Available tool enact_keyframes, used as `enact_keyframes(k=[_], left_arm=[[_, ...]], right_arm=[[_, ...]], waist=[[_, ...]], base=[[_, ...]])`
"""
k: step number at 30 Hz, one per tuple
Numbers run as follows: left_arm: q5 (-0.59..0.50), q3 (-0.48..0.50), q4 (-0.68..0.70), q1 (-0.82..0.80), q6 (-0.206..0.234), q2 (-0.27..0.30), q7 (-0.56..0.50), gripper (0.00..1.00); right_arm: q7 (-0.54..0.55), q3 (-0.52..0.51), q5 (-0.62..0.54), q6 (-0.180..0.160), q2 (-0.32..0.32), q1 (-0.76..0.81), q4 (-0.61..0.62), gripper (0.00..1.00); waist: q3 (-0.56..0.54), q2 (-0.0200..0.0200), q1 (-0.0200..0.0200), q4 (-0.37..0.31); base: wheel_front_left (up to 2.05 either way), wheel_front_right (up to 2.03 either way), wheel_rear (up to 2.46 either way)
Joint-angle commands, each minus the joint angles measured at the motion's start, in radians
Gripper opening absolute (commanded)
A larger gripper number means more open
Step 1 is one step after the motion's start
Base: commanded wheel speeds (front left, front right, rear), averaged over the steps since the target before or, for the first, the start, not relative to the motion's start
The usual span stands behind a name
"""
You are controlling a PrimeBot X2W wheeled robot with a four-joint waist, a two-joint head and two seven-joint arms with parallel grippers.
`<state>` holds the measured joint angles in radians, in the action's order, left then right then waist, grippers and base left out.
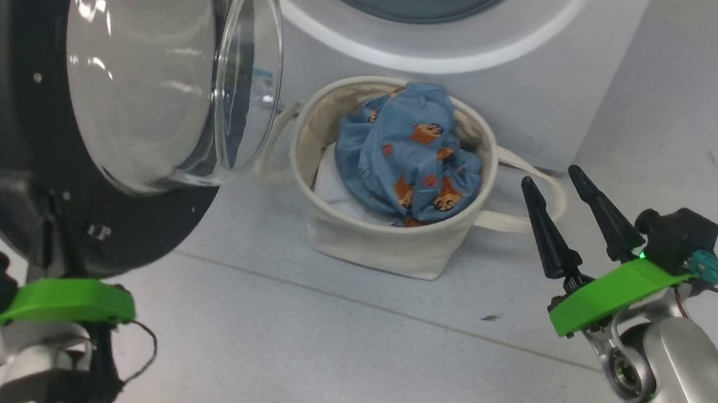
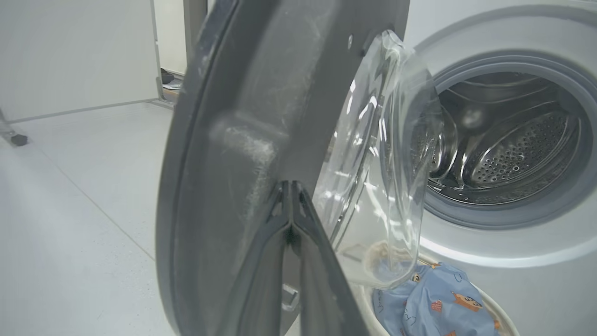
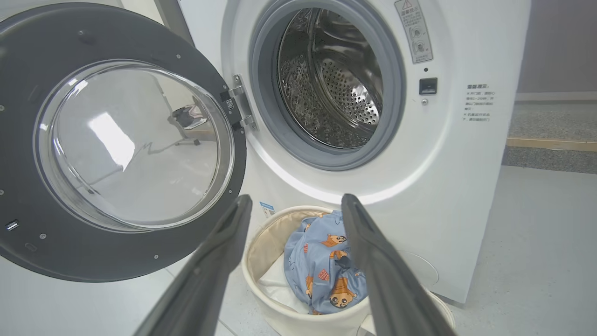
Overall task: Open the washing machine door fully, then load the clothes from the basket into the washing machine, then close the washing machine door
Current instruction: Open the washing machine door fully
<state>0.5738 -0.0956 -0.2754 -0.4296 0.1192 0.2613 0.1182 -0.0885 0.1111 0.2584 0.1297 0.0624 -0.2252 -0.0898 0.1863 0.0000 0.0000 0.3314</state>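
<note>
The washing machine door (image 3: 116, 261) stands swung out from the front of the washing machine (image 1: 516, 86), hinged at the left side of the round opening as the right wrist view shows it, its clear glass bowl bulging from its inner face. Behind the grey rubber ring (image 3: 396, 93) the steel drum (image 3: 336, 93) shows its perforated wall. The basket (image 1: 401, 249) sits on the pale floor (image 1: 281, 348) just in front of the washer, below the opening and beside the lower edge of the door. In it lies the light blue garment (image 1: 406, 153) with brown cartoon prints, bunched up and rising to the rim, with a plain white sheet (image 1: 332, 184) under it on the left side. One long loop handle (image 1: 538, 194) trails on the floor to the right of the basket. The left gripper (image 2: 291, 186) has its two fingers pressed together, tips at the dark inner face of the door; whether they touch it cannot be told. The right gripper (image 1: 552, 178) hangs with its fingers spread wide and nothing between them, near the basket's right side and above the loop handle.
</note>
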Motion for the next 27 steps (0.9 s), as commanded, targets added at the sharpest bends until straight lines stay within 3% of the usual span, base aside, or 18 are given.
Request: enact_keyframes(k=[1,15,27], left_arm=[[0.005,0.047,0.017,-0.054,-0.005,0.048,0.012,0.00],[0.049,0.064,-0.211,-0.202,-0.106,0.036,0.110,0.00],[0.029,0.075,-0.309,-0.225,-0.172,0.047,0.140,0.00]], right_arm=[[0.005,0.023,-0.010,0.001,-0.003,-0.041,0.041,1.00],[0.058,0.038,-0.058,0.001,-0.001,-0.091,0.079,1.00],[0.035,0.028,-0.047,0.001,-0.005,-0.087,0.057,1.00]], waist=[[0.017,0.0000,0.0000,0.020],[0.129,0.0000,0.0000,0.104],[0.093,0.0000,0.0000,0.068]], base=[[0.00,0.00,0.00],[0.00,0.00,0.00],[0.00,0.00,0.00]])
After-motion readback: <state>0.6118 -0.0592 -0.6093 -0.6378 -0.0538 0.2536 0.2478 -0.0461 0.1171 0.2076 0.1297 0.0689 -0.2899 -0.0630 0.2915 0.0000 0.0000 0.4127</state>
